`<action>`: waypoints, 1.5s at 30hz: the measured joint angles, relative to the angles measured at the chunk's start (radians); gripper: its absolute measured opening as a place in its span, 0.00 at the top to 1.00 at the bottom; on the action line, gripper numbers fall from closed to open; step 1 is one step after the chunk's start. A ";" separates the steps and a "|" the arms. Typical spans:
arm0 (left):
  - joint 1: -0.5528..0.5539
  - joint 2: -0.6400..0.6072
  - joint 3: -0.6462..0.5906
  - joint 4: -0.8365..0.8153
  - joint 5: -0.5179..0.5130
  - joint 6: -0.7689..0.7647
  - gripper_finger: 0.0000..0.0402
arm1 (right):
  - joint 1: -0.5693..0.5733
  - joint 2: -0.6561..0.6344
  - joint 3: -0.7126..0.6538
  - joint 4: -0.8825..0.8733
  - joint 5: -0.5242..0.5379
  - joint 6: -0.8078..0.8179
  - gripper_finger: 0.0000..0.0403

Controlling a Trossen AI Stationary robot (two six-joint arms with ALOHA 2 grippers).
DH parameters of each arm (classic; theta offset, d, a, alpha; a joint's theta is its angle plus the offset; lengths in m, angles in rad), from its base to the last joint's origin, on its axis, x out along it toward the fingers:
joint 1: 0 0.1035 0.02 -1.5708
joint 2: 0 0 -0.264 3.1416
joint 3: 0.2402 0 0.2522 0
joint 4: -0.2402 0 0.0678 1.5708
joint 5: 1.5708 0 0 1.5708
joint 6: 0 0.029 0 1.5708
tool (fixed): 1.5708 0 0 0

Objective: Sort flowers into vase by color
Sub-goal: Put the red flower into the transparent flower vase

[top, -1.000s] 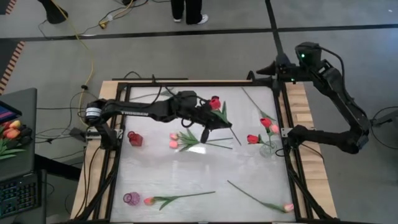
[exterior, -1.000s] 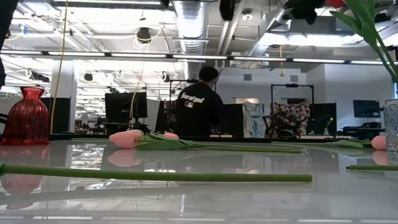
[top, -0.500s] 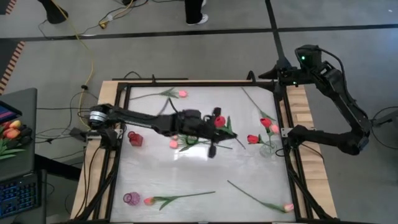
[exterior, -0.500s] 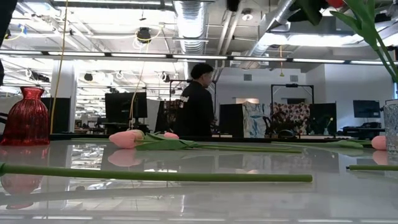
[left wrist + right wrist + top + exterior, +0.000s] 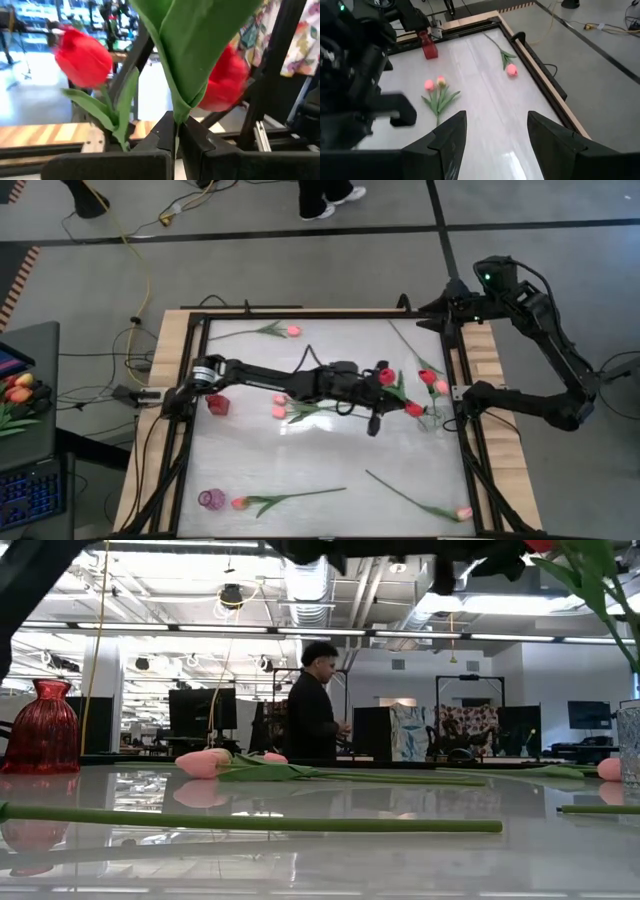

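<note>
The left gripper (image 5: 385,385), reaching far across the glossy white bench (image 5: 320,460), has its fingers (image 5: 165,137) pressed together on the thin green stem of a red artificial tulip (image 5: 385,377); in the left wrist view a broad green leaf (image 5: 200,50) rises straight out of that pinch, so the stem's long axis runs on away from the fingertips, and the stem's cut end lies toward the clear glass vase (image 5: 432,418). That vase stands at the bench's right edge, just beside the gripper, and already carries red tulips (image 5: 428,377) and a pale pink one. Nearer the front edge than the vase, a pink tulip (image 5: 463,513) lies with its stem slanting back toward the middle, and another pink tulip (image 5: 240,503) lies left of it beside a small purple glass vase (image 5: 211,499), stem pointing right. Left of the clear vase, two pink tulips (image 5: 280,405) lie together under the arm, and a red glass vase (image 5: 216,402) stands farther left. At the far edge lies one more pink tulip (image 5: 293,331). The right gripper (image 5: 432,305) hangs over the far right corner, fingers (image 5: 447,140) spread wide and empty.
</note>
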 joint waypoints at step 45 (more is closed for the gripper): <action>0.050 0.093 0.220 -0.155 -0.013 0.112 1.00 | 0.000 0.000 0.000 -0.031 0.001 -0.014 0.42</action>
